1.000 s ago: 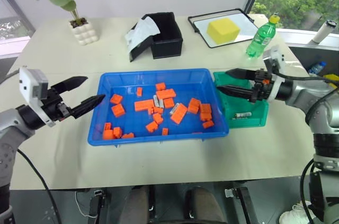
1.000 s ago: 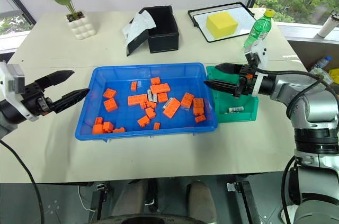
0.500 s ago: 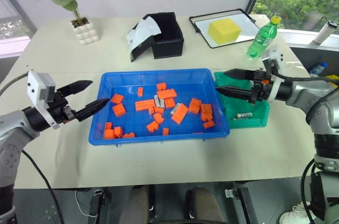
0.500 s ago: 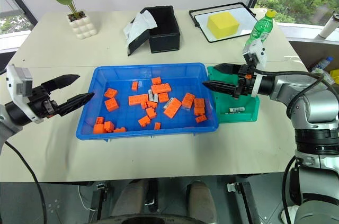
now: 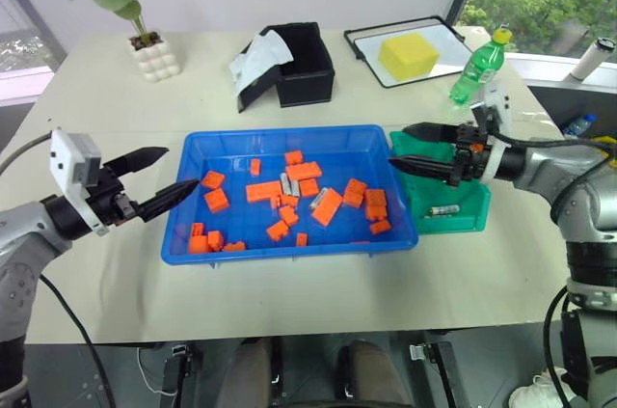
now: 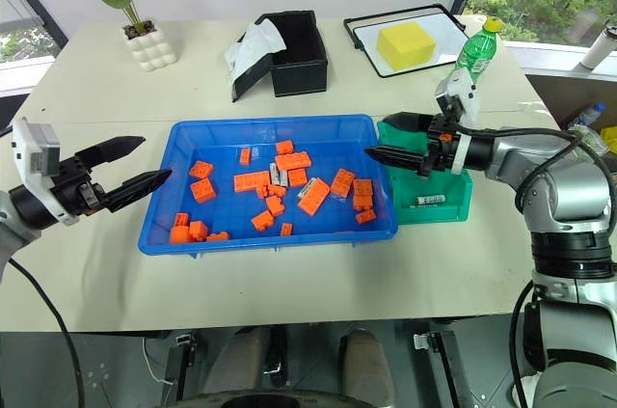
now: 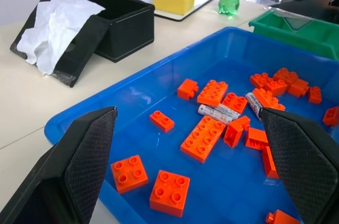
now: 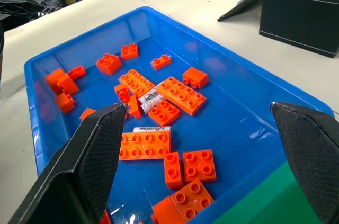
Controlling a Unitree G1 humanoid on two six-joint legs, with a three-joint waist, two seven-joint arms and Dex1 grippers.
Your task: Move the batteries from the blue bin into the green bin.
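Observation:
The blue bin (image 5: 280,129) lies mid-table, strewn with orange blocks (image 5: 262,192). Among them lie small silver batteries (image 5: 286,183), seen closer in the left wrist view (image 7: 217,111) and the right wrist view (image 8: 151,128). The green bin (image 5: 465,222) sits against the blue bin's right side with one battery (image 5: 443,208) inside. My left gripper (image 5: 179,168) hovers open and empty at the blue bin's left rim. My right gripper (image 5: 398,146) hovers open and empty over the seam between the two bins, pointing left.
Behind the blue bin stands a black box (image 5: 304,66) with white paper spilling out. A black tray with a yellow sponge (image 5: 406,54) and a green bottle (image 5: 474,68) stand at the back right, a potted plant (image 5: 145,46) at the back left.

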